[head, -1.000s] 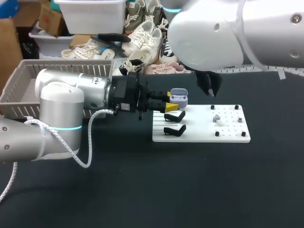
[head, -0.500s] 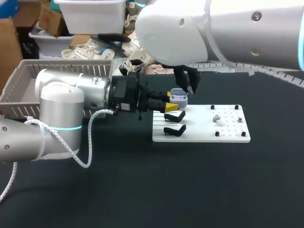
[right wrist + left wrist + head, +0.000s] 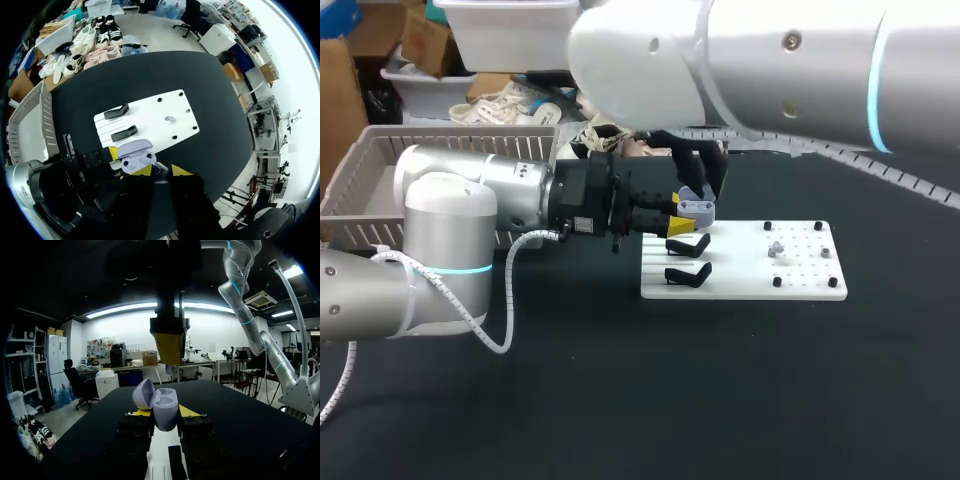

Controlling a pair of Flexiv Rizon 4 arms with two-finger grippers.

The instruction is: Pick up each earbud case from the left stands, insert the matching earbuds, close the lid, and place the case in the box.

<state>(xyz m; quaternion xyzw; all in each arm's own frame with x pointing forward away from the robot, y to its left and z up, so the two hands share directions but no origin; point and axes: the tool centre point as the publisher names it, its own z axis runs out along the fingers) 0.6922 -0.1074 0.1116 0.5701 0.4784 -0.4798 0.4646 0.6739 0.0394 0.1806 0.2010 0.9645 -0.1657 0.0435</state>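
My left gripper (image 3: 682, 226) holds an open lavender earbud case (image 3: 696, 208) upright over the left end of the white board (image 3: 750, 285); in the left wrist view the case (image 3: 161, 407) sits between the yellow tips with its lid swung back. My right gripper (image 3: 700, 182) hangs straight above the case, its yellow tips (image 3: 167, 347) close together. In the right wrist view a small pale earbud (image 3: 161, 172) shows between the tips of the right gripper (image 3: 163, 171), just over the case (image 3: 136, 156). Another earbud (image 3: 776, 247) lies on the board's right half.
Two black stands (image 3: 688, 245) (image 3: 688, 272) stand bare on the board's left part, with small black pegs (image 3: 818, 226) at the right. A grey slatted basket (image 3: 360, 175) stands at the far left behind my left arm. The black table spreads in front of the board.
My right arm has swung left across the back of the table, bringing its gripper from beyond the board's middle to directly above the case. The left arm and case have stayed put.
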